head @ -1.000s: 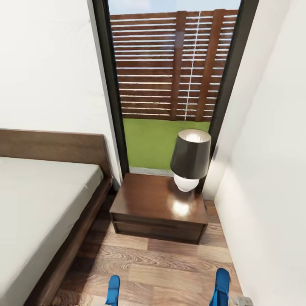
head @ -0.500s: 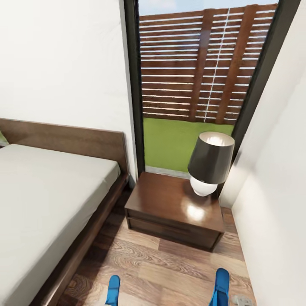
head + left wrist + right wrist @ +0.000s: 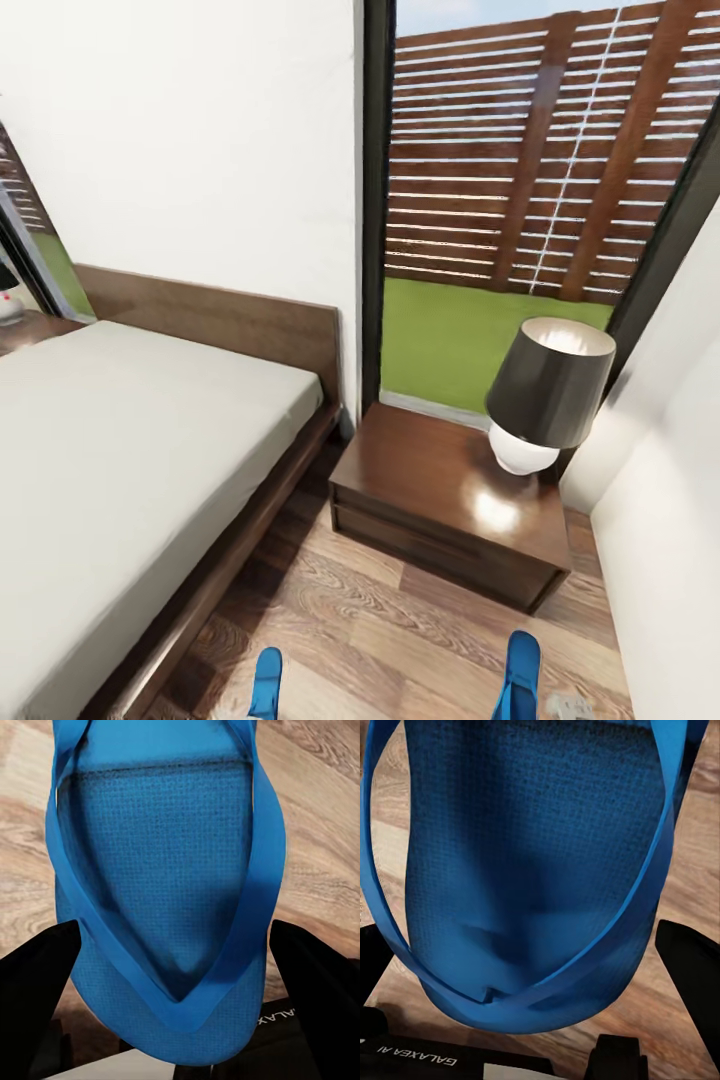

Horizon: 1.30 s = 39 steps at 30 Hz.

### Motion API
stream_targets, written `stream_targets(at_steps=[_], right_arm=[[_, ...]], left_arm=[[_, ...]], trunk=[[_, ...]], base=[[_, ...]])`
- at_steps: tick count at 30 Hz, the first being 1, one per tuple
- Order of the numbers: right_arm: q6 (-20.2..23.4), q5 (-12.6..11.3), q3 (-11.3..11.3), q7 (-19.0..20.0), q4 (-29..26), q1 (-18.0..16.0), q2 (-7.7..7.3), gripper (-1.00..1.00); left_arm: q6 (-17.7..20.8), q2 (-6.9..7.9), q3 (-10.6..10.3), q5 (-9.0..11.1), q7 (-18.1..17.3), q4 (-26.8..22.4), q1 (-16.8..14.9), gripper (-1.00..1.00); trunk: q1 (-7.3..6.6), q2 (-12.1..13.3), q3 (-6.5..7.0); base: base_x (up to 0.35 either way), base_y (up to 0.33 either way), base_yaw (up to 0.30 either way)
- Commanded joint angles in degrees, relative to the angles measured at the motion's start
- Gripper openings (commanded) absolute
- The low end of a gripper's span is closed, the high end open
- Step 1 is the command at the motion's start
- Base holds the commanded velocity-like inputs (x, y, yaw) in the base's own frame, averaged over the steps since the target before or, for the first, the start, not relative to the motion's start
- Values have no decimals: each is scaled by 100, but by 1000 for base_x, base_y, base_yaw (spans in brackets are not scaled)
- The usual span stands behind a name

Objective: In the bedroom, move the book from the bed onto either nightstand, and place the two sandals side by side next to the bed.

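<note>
I am holding one blue sandal [image 3: 169, 892] in my left pincer [image 3: 176, 1016] and the other sandal [image 3: 536, 877] in my right pincer [image 3: 540, 1020], above the floor [image 3: 400, 630] between the bed [image 3: 120, 470] and the nightstand [image 3: 430, 480] bearing a lamp [image 3: 548, 395]. "GALAXEA" is showing on the right pincer's body.

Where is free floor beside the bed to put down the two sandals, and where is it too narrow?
The widest bare wood floor lies between the bed frame and the white wall, in front of the nightstand. It narrows toward the gap between bed frame and nightstand. The nightstand top is free except the corner under the lamp.
</note>
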Motion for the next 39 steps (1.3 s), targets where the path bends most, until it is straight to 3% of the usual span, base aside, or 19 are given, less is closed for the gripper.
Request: stream_targets(at_steps=[1, 14, 39], right_arm=[[-41, -49, 48, 30, 24, -9, 1, -100], [-41, -49, 48, 40, 24, -9, 1, -100], [-41, -49, 48, 39, 24, -9, 1, -100]], left_arm=[[-23, 1, -48, 50, -11, 9, -5, -100], [-16, 0, -48, 50, -11, 9, -5, -100], [-15, 0, -48, 50, -11, 9, -5, -100]], trunk=[[-1, -3, -5], [-1, -3, -5], [-1, -3, -5]], base=[[-2, -3, 287], [0, 0, 93], [0, 0, 285]])
